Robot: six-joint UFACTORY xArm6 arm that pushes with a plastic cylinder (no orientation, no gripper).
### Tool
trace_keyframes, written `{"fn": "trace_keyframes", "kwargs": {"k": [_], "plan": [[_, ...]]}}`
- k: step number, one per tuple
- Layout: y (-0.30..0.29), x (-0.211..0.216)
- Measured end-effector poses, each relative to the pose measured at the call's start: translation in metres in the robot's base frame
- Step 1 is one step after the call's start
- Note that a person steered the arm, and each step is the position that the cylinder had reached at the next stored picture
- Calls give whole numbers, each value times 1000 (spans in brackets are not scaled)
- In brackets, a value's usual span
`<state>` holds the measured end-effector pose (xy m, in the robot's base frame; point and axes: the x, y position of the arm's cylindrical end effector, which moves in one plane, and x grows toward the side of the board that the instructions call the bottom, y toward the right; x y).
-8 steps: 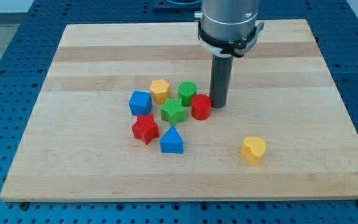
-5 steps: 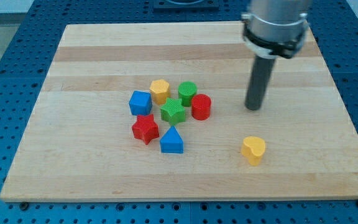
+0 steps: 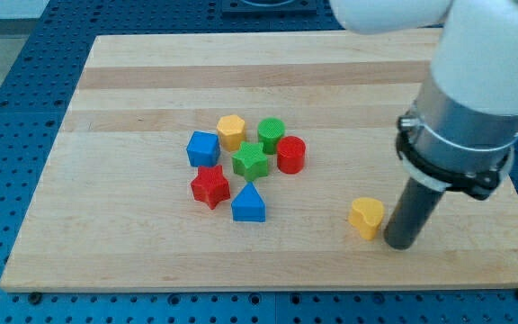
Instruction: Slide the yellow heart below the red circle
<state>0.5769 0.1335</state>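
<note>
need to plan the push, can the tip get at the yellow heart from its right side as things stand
Probably yes. My tip sits just to the view's right of the yellow heart, with no block between them. The red circle and the cluster lie off to the upper left.

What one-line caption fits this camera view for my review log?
My tip rests just to the view's right of the yellow heart, which lies well to the lower right of the red circle.
</note>
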Motion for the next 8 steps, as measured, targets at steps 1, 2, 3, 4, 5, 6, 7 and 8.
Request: {"fn": "trace_keyframes", "kwargs": {"k": [1,2,3,4,5,6,7,8], "plan": [[-28,0],[-40,0],[-26,-2],[-8,-7],[-13,-9],[-27,-13],[-37,-22],[-48,-29]]}}
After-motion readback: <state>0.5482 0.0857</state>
